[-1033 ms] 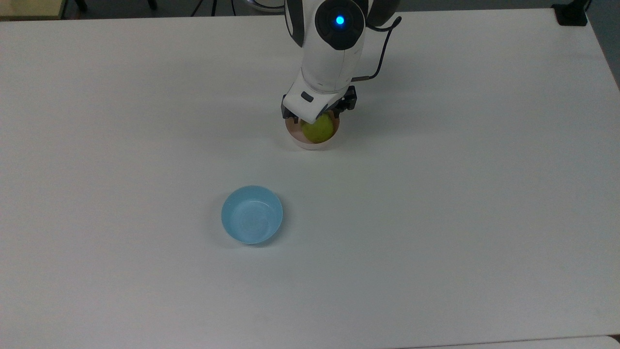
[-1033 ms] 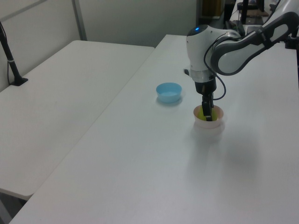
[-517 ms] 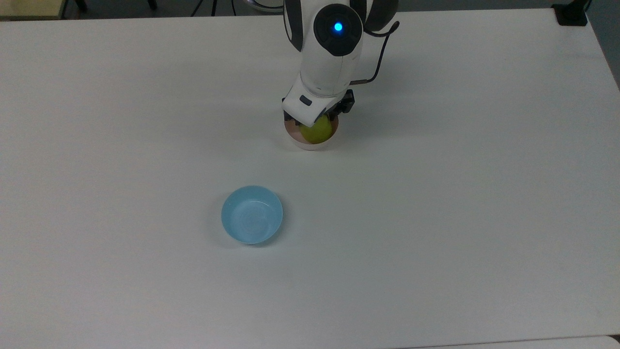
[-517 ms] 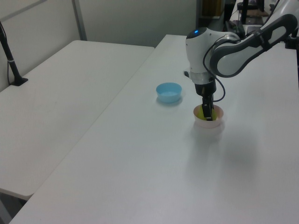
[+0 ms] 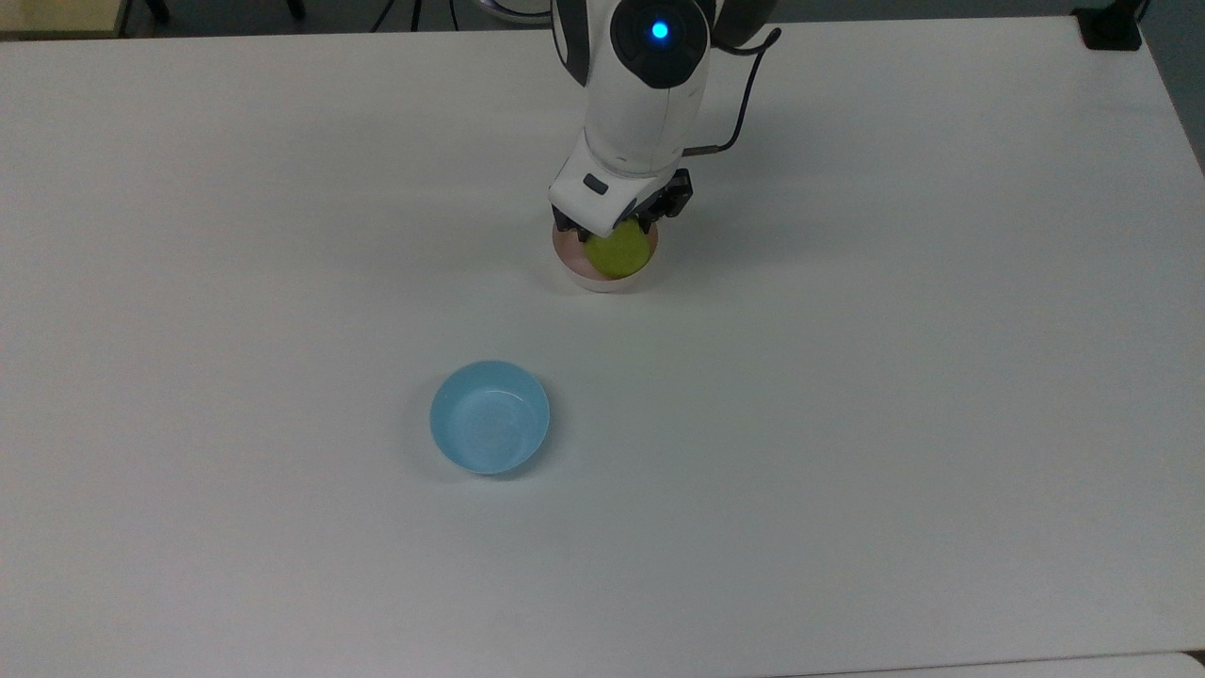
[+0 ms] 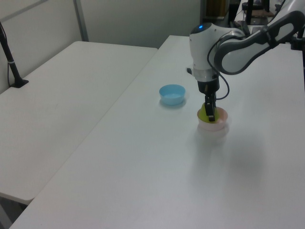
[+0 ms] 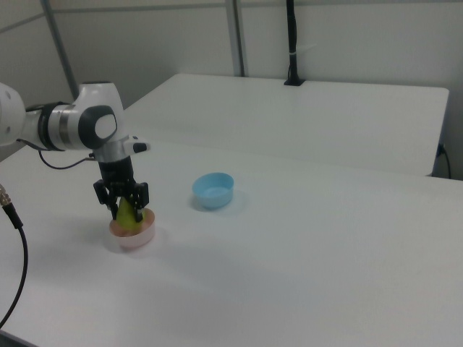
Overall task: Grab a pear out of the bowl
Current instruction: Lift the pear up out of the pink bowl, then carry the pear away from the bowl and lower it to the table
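Black two-finger gripper (image 7: 124,204) pinches the small rounded yellow-green pear (image 7: 128,215) from above, the fruit partly raised above the small pale pink plastic bowl (image 7: 134,234), likely gripped vertically to lift it clear of the rim.

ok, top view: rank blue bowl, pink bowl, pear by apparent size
1. Blue bowl, largest across.
2. Pink bowl, somewhat smaller; its far rim is hidden under the tool, so the margin is unsure.
3. Pear, smallest, within the pink bowl's rim.
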Robot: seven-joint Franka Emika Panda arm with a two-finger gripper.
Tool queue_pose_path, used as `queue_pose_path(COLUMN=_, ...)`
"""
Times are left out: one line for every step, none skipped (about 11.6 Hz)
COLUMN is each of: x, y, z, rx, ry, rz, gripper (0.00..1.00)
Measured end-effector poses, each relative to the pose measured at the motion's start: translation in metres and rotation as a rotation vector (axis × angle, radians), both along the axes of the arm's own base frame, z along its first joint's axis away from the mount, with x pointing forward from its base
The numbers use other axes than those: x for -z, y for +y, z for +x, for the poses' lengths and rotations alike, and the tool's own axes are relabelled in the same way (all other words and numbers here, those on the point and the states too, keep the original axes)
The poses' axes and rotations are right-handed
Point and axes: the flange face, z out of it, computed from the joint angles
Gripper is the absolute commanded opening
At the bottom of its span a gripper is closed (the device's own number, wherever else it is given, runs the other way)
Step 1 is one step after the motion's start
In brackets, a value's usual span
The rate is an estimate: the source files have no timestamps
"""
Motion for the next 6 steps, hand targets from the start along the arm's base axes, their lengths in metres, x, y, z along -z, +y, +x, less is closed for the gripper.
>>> queue_pose_path(x=-0.017, y=0.0, z=0.002, rx=0.002, ry=0.0, rz=-0.001, gripper=0.42)
queue_pose_path(x=-0.036, y=0.0, z=0.004, rx=0.005, ry=-0.004, rz=-0.001, gripper=0.42)
queue_pose_path(x=-0.056, y=0.0, z=0.005, rx=0.007, ry=-0.016, rz=0.002, gripper=0.42)
queue_pose_path(x=-0.074, y=-0.002, z=0.002, rx=0.01, ry=-0.02, rz=0.002, gripper=0.42)
queue_pose_path(x=-0.092, y=-0.006, z=-0.002, rx=0.016, ry=-0.026, rz=0.002, gripper=0.42)
queue_pose_path(x=-0.109, y=-0.014, z=-0.006, rx=0.029, ry=-0.028, rz=0.002, gripper=0.42)
